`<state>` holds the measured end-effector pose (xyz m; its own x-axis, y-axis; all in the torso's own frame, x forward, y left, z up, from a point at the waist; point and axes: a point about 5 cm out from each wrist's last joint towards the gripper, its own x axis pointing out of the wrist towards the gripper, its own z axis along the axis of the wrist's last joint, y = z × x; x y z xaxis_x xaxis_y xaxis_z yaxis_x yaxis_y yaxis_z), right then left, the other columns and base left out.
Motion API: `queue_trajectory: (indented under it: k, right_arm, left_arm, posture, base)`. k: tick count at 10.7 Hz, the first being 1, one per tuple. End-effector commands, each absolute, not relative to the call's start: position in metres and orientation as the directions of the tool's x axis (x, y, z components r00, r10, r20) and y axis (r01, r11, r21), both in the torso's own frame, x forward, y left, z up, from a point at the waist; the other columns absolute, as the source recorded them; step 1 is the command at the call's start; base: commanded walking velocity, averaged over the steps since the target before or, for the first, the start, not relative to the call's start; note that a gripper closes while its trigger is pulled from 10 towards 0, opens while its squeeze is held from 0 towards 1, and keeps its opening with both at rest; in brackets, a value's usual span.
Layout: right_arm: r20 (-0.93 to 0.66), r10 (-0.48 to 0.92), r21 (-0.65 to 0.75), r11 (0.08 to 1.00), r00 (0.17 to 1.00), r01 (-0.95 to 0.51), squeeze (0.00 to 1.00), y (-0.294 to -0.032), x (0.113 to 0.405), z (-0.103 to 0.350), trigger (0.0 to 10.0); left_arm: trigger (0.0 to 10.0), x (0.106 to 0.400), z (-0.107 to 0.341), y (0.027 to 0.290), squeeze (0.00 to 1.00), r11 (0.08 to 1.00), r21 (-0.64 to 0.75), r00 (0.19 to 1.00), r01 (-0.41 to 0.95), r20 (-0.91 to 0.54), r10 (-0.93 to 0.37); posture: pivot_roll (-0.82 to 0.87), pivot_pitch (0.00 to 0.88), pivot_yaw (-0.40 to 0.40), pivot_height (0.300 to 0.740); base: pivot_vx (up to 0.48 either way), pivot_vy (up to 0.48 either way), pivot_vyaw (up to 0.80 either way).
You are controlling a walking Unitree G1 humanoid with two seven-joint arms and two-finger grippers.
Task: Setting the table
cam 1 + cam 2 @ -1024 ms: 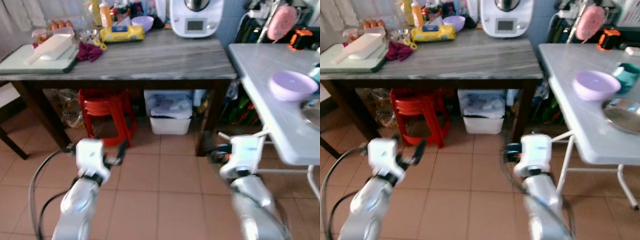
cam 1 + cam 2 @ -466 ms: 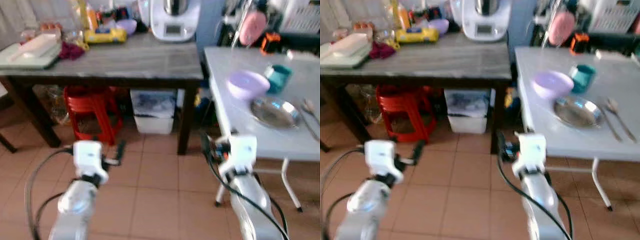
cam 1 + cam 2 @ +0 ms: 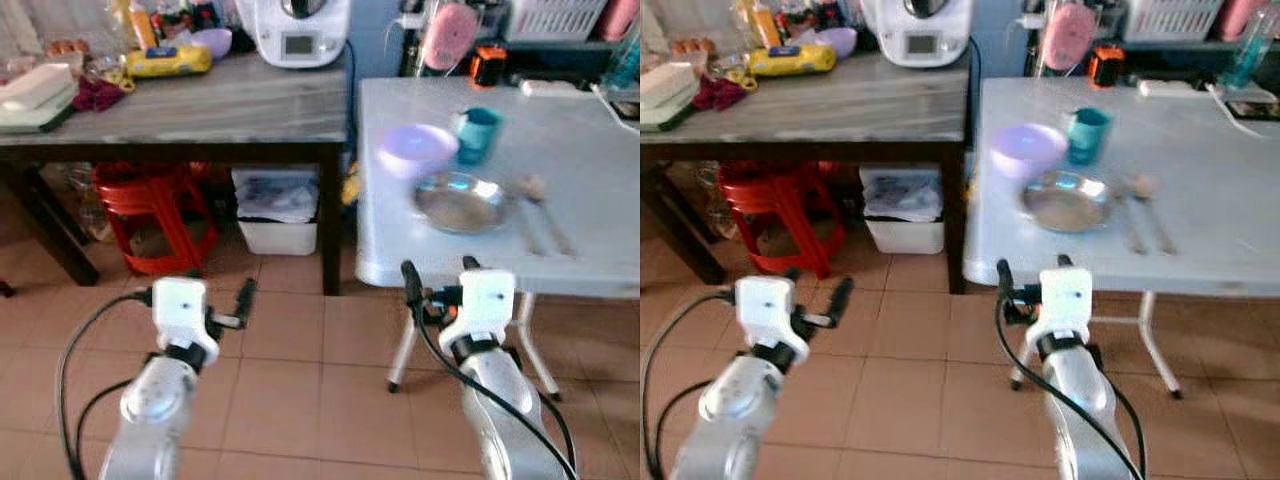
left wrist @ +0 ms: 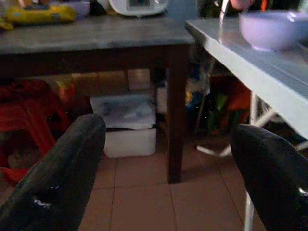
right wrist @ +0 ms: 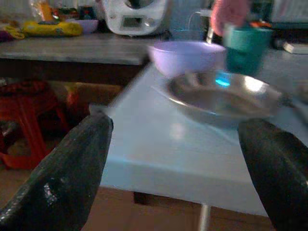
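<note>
View swings from counter to white table (image 3: 600, 200) | plate (image 5: 224, 98) now ahead of right gripper (image 5: 173, 159), jaws apart, empty | left gripper (image 4: 168, 159) apart, empty | approach under way

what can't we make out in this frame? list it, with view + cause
- Cutlery beside the metal plate, right eye view: motion blur; spoon or fork unclear.
- White bin under the wooden table, left eye view: contents small and in shade.
- Clutter at the wooden table's back, right eye view: small and blurred.
- Teal cup, right wrist view: smeared.
- White table, right eye view: right side cut off by the edge.
</note>
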<state>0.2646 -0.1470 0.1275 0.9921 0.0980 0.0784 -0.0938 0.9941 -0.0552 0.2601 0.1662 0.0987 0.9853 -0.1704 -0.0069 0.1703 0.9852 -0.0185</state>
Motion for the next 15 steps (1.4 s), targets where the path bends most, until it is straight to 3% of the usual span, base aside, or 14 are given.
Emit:
queue_trajectory:
  k: [1,10,15]
  right_arm:
    - [0.073,0.075,-0.055,0.996,0.994,-0.071,0.0,-0.153,0.262,0.127,10.0]
    - [0.077,0.09,-0.043,0.995,0.993,-0.086,0.0,-0.152,0.269,0.13,10.0]
    - [0.089,0.093,-0.046,0.995,0.992,-0.089,0.0,-0.151,0.267,0.132,10.0]
  left_arm:
    - [10.0,0.261,0.1,0.161,0.0,0.982,-0.015,0.982,0.189,-0.005,-0.189]
    - [10.0,0.262,0.107,0.155,0.0,0.973,-0.045,0.974,0.225,0.052,-0.222]
    - [10.0,0.26,0.104,0.15,0.0,0.967,-0.049,0.968,0.25,0.044,-0.248]
  posture:
    - [-0.09,0.079,0.067,0.74]
    - [-0.09,0.074,0.046,0.74]
    - [-0.09,0.078,0.051,0.74]
  base:
    - [0.0,-0.379,0.0]
    - [0.0,-0.041,0.0]
    - [0.269,0.0,0.0]
